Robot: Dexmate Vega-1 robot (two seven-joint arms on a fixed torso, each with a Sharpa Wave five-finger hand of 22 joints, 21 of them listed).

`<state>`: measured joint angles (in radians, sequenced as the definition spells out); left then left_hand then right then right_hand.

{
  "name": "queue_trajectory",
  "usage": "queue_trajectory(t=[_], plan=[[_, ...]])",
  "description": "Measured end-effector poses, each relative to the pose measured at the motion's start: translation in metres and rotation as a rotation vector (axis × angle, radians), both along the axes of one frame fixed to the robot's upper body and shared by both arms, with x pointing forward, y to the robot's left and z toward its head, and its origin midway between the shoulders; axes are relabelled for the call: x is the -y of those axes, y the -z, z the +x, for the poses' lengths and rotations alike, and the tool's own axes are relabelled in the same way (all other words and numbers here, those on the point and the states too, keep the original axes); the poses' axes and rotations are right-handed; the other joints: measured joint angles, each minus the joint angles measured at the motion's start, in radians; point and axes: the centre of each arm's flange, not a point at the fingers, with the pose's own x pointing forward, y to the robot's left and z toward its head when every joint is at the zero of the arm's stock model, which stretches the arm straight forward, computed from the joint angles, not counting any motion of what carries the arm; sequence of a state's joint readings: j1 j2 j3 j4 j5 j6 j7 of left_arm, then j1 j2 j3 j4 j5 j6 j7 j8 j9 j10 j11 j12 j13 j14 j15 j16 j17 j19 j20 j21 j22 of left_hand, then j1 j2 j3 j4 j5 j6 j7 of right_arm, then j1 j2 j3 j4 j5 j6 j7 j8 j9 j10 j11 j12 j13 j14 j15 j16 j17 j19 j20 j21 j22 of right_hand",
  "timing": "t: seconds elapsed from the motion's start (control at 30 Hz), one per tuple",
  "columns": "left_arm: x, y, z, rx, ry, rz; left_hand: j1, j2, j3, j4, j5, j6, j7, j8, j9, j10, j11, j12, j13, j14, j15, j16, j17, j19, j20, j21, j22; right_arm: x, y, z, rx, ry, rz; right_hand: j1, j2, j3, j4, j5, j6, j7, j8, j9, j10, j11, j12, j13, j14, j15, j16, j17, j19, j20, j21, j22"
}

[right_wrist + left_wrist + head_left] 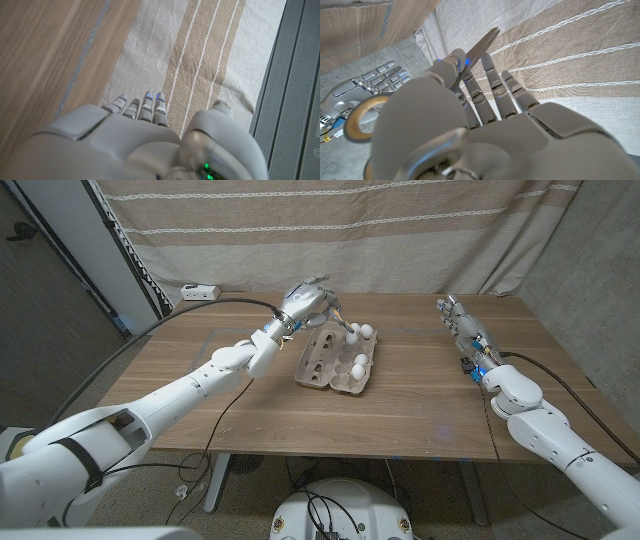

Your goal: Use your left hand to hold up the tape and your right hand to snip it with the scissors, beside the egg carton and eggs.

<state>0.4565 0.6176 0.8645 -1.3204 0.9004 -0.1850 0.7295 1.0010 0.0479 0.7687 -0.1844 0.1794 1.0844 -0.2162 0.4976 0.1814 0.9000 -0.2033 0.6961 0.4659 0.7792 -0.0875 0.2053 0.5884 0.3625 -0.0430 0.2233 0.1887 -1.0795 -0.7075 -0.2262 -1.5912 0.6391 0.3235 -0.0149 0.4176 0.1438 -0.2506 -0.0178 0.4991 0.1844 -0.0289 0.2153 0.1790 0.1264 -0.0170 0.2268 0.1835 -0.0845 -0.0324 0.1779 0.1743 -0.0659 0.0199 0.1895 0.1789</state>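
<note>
The scissors [479, 47] are in the left hand [305, 302], not the right: in the left wrist view the closed blades stick out past the fingers [490, 85], with one grey handle loop [440, 150] showing against the palm side and a tan ring [357, 117], which may be the tape or another handle, just beside it. I cannot tell which it is. In the head view that hand is raised above the far left corner of the egg carton [336, 358], its fingers wrapped round the scissors.

The egg carton lies open near the middle of the wooden table [420, 410], its lid folded out to the left. Four white eggs show in it: one egg [367, 331] at the far end with a second just beside it, and two more [359, 365] nearer the robot. The carton sits directly below and beside the left hand.

The right hand [458, 320] stands well apart, near the table's right side, fingers stretched out straight and close together, holding nothing. The right wrist view shows the same extended fingers [145, 106] over the table edge and the striped curtain [200, 60] behind.

A white power strip [199, 291] lies at the far left corner of the table, and a black cable [160, 330] runs along the left arm.
</note>
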Motion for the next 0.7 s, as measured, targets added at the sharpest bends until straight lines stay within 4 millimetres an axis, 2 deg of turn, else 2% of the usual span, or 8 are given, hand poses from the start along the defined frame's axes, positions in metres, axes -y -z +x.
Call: queue_trajectory(t=[0.1,0.2,0.27,0.5,0.6,0.7], plan=[[0.0,0.002,0.002,-0.003,0.0,-0.005,0.008,-0.003,0.0,0.0,0.0,0.0,0.0,0.0,0.0,0.0,0.0,-0.001,-0.001,0.0,0.0,-0.006,-0.005,0.0,0.0,0.0,0.0,-0.003,-0.002,0.0,0.003,-0.012,-0.008,0.0,0.0,0.0,0.0,-0.004,0.002,-0.002,0.0,0.0,0.003,0.002,0.0,0.0,0.0,0.0,0.0,0.0,-0.005,0.005,0.0,0.0],[-0.001,0.002,0.003,0.0,-0.002,-0.007,0.009,-0.004,0.0,0.0,0.0,0.001,0.001,-0.006,0.0,0.0,0.0,-0.002,-0.001,0.0,0.0,-0.006,-0.005,0.0,0.0,0.0,0.0,-0.006,-0.004,0.0,0.008,-0.021,-0.013,0.0,0.0,0.004,0.003,-0.004,0.007,0.004,0.0,0.0,0.003,0.032,0.0,0.0,-0.002,0.002,0.0,0.0,-0.009,0.009,0.0,0.0],[-0.002,0.003,0.005,0.001,-0.004,-0.008,0.009,-0.004,0.0,0.0,0.0,0.002,0.002,-0.008,0.0,0.0,0.0,-0.002,-0.003,0.0,0.0,-0.006,-0.005,0.0,0.0,0.0,0.0,-0.009,-0.006,-0.001,0.011,-0.028,-0.016,0.0,0.0,0.008,0.0,-0.008,0.018,0.015,0.0,0.0,0.011,0.046,0.0,0.0,0.003,0.018,0.0,0.0,-0.003,0.015,0.0,0.0],[-0.005,0.001,0.008,0.012,0.0,-0.006,0.011,-0.005,0.002,0.0,0.0,0.004,0.004,-0.024,0.0,0.002,0.002,-0.005,-0.006,0.0,0.0,-0.006,-0.005,0.0,0.0,0.0,0.0,-0.017,-0.009,-0.001,0.02,-0.035,-0.024,0.02,0.001,0.018,-0.01,-0.011,0.059,0.038,0.006,0.005,0.031,0.054,0.01,0.0,0.024,0.013,0.004,0.0,0.025,0.043,0.015,0.0],[-0.006,-0.001,0.011,0.017,0.001,-0.003,0.011,-0.005,0.002,0.0,0.0,0.004,0.004,-0.028,0.0,0.003,0.003,-0.008,-0.006,0.0,0.0,-0.005,-0.009,0.004,0.004,0.0,0.0,-0.019,-0.011,0.0,0.016,-0.036,-0.029,0.02,0.001,0.018,-0.01,-0.011,0.076,0.048,0.008,0.005,0.042,0.07,0.01,0.0,0.039,0.027,0.004,0.0,0.038,0.056,0.015,0.0],[-0.008,-0.003,0.013,0.023,0.0,0.0,0.012,-0.007,0.002,0.0,0.0,0.004,0.004,-0.029,0.0,0.003,0.003,-0.008,-0.005,0.0,0.0,-0.005,-0.009,0.004,0.004,0.0,0.0,-0.021,-0.012,0.0,0.011,-0.038,-0.033,0.025,-0.004,0.022,-0.014,-0.013,0.086,0.047,0.008,0.005,0.052,0.087,0.01,0.0,0.069,0.058,0.011,0.0,0.079,0.089,0.03,0.0]])
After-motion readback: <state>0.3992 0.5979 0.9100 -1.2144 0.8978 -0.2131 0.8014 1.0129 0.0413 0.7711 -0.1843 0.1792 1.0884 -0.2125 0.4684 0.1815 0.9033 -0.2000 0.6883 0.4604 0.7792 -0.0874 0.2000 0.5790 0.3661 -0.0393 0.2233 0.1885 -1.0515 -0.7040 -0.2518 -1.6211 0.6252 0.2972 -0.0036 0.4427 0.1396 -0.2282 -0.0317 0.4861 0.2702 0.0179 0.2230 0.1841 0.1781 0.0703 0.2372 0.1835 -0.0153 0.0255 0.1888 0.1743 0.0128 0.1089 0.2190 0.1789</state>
